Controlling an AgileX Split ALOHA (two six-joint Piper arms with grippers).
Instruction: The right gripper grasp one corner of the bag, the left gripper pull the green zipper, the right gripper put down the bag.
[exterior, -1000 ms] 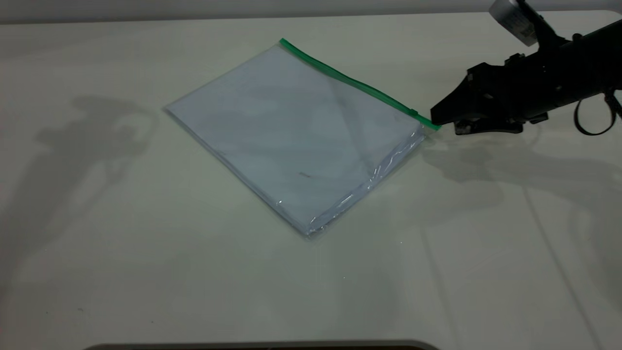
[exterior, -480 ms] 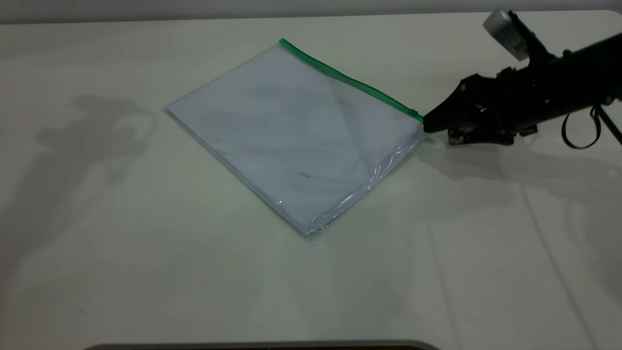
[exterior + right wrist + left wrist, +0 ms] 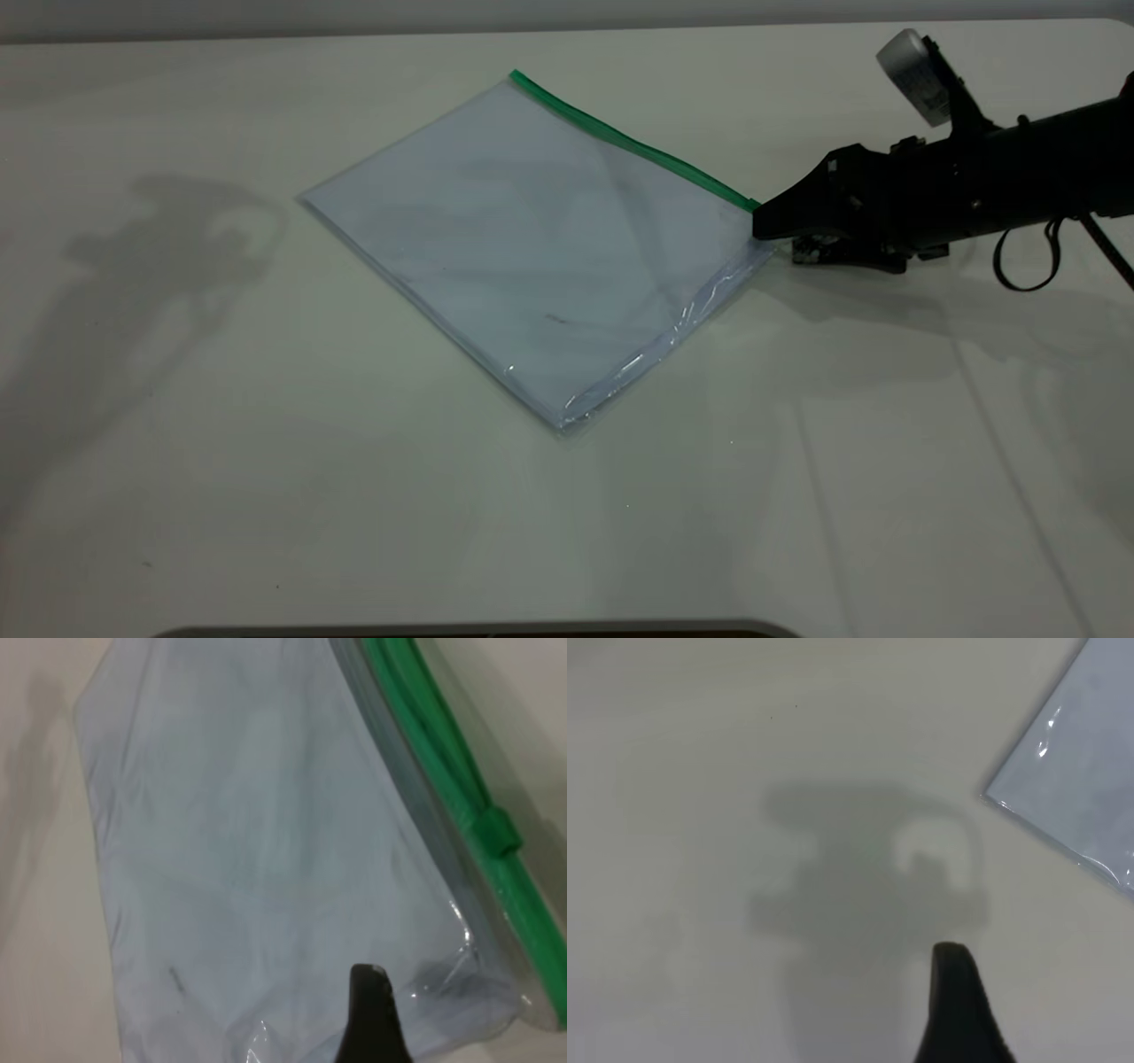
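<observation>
Exterior: bag (image 3: 540, 239) flat on table (image 3: 266, 461), green zipper (image 3: 629, 142) along far edge; right gripper (image 3: 764, 227) at zipper-end corner (image 3: 753, 213) — still open.
Left wrist: left gripper (image 3: 957, 1010) above bare table, near plain bag corner — grip unclear.
Right wrist: slider tab (image 3: 494, 831) on zipper, fingertip over corner.

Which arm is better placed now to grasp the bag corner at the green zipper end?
The right. The right gripper is already at that corner of the bag, beside the green zipper. The left gripper hovers over bare table, away from it.
</observation>
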